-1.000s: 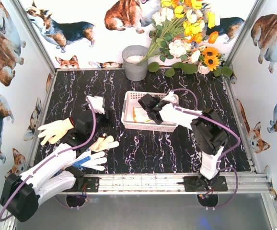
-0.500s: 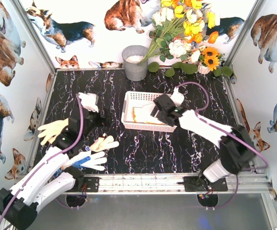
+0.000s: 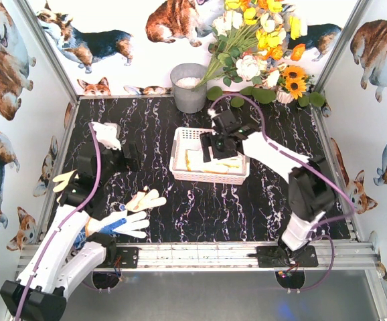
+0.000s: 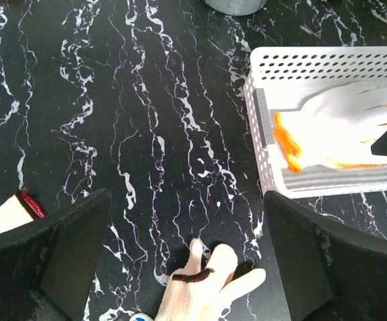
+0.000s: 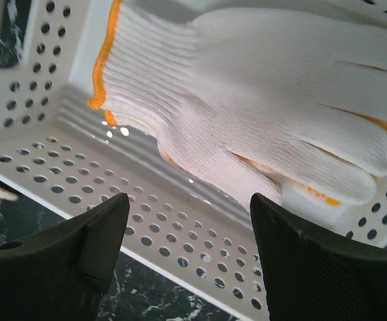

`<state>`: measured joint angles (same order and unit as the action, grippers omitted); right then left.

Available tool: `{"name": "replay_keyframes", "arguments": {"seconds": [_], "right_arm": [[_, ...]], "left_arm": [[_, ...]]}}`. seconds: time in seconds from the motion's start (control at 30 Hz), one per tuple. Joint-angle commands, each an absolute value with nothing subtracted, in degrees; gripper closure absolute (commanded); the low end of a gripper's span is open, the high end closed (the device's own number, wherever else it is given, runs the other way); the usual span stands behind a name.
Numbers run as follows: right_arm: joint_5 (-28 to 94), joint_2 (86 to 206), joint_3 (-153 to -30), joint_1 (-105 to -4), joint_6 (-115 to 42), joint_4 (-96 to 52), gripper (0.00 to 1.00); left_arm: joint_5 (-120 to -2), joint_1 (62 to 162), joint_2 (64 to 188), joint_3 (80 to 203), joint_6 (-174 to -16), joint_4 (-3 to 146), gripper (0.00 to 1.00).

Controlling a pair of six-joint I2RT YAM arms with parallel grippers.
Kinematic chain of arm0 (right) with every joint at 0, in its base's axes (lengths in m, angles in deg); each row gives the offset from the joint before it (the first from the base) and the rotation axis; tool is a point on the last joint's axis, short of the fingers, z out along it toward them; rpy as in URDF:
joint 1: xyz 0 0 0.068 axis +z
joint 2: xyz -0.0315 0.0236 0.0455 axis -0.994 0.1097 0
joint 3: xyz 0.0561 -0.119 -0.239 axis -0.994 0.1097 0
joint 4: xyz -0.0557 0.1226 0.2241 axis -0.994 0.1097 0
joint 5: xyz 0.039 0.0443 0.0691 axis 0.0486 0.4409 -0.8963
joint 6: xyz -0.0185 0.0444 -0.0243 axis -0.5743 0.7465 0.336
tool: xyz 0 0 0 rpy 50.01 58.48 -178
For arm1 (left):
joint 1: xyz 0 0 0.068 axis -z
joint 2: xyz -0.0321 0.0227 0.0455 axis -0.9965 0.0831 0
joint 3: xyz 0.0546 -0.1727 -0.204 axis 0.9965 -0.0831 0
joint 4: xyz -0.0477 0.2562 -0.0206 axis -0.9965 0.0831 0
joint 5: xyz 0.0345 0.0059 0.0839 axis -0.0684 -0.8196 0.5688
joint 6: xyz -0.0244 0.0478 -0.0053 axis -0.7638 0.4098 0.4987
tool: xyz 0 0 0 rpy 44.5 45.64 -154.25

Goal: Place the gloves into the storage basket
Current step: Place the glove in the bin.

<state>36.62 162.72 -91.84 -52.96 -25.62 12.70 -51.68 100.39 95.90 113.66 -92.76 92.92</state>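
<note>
The basket [image 3: 177,155] sits mid-table with its long sides running left to right. The bucket [image 3: 189,87] stands just behind its left end, against the back wall. Gloves [image 5: 260,100] lie stacked flat inside the basket, orange cuffs toward its left wall. The right gripper [image 5: 190,208] hangs low over the basket with its jaws spread wide and holding nothing, and its fingers [image 5: 327,267] sit above a perforated wall. The left gripper [image 4: 187,200] hovers over the table [image 3: 200,207] left of the basket, also wide open and empty, with bare marble between it and the basket's left wall. Three more gloves lie at the front left. A plain glove [image 3: 146,199] lies below the open left jaws. A blue-marked glove [image 3: 123,223] lies beside the left arm, close to the front rail. The third glove [image 3: 65,179] lies near the left wall, partly hidden under the arm. From the basket's near rim to the rail, the marble is bare.
</note>
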Motion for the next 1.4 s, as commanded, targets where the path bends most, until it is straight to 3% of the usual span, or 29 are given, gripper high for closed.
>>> {"name": "replay_keyframes", "arguments": {"seconds": [0.0,0.73,0.97,1.37], "right_arm": [[30.8,167.0,-97.8,-52.7,-37.7,20.3,0.25],[36.6,180.5,-103.5,-49.7,-36.7,17.8,0.33],[43.7,181.6,-103.7,-49.6,-30.1,15.3,0.44],[42.2,182.6,-104.6,-49.7,-21.7,11.5,0.43]], "left_arm": [[-54.1,98.6,96.3,113.0,-91.8,93.1,0.10],[-56.5,95.9,98.6,110.7,-93.8,90.5,0.07],[-57.0,95.3,98.9,110.6,-94.0,90.0,0.06],[-59.0,94.5,99.2,110.2,-94.5,89.3,0.05]]}}
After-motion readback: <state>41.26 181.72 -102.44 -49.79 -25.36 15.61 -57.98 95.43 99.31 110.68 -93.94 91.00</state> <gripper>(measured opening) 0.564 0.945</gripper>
